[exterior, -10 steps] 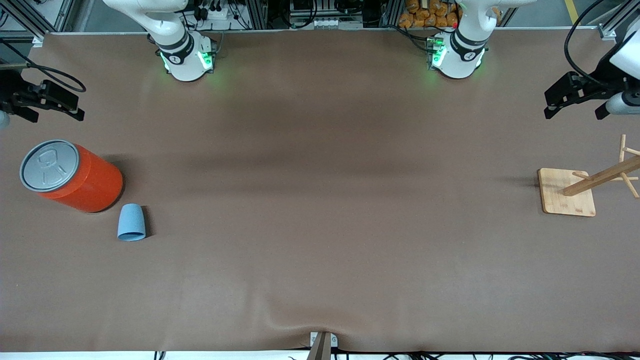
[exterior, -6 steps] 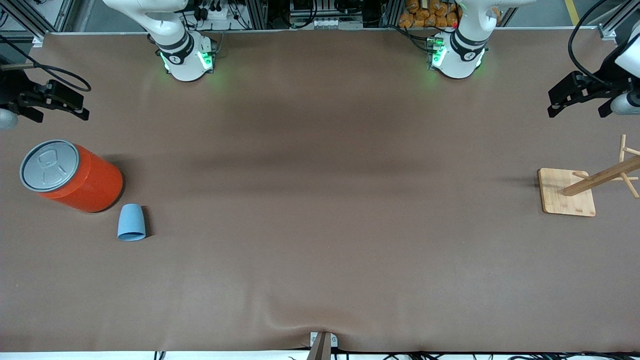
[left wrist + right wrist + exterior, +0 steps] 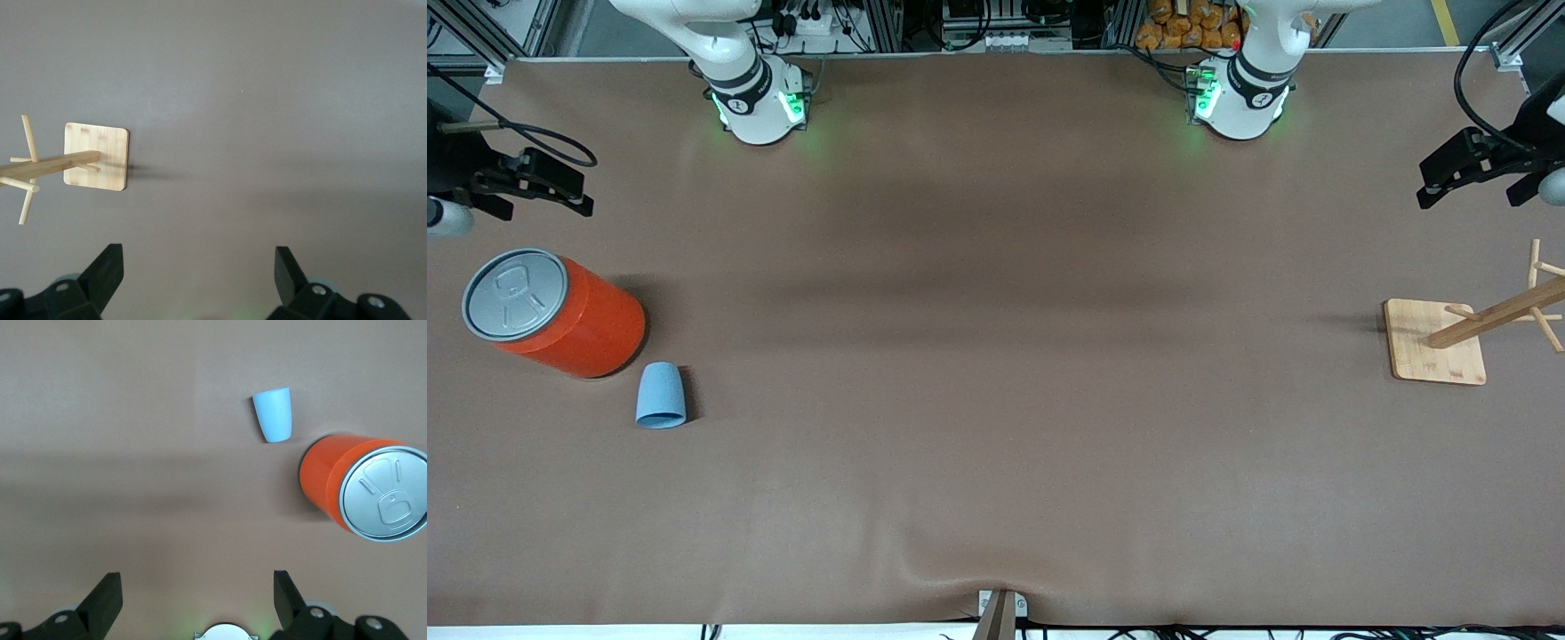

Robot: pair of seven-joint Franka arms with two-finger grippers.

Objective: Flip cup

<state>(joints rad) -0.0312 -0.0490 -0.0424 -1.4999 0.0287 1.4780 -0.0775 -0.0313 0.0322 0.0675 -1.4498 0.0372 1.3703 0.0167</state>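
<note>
The light-blue cup (image 3: 661, 396) lies on its side on the brown table, wide end toward the front camera, just beside the orange can (image 3: 560, 313). It also shows in the right wrist view (image 3: 273, 415). My right gripper (image 3: 576, 196) hovers open and empty over the table at the right arm's end, apart from the can and cup; its fingers (image 3: 107, 593) show in the right wrist view. My left gripper (image 3: 1432, 182) hovers open and empty at the left arm's end, near the wooden rack; its fingers (image 3: 110, 267) frame bare table.
The large orange can with a grey pull-tab lid (image 3: 373, 493) stands upright next to the cup. A wooden peg rack on a square base (image 3: 1436, 342) stands at the left arm's end, also seen in the left wrist view (image 3: 95, 157).
The right gripper has drifted slightly toward the table's middle. The left gripper has drawn back toward its end of the table. Cup and can have not moved.
</note>
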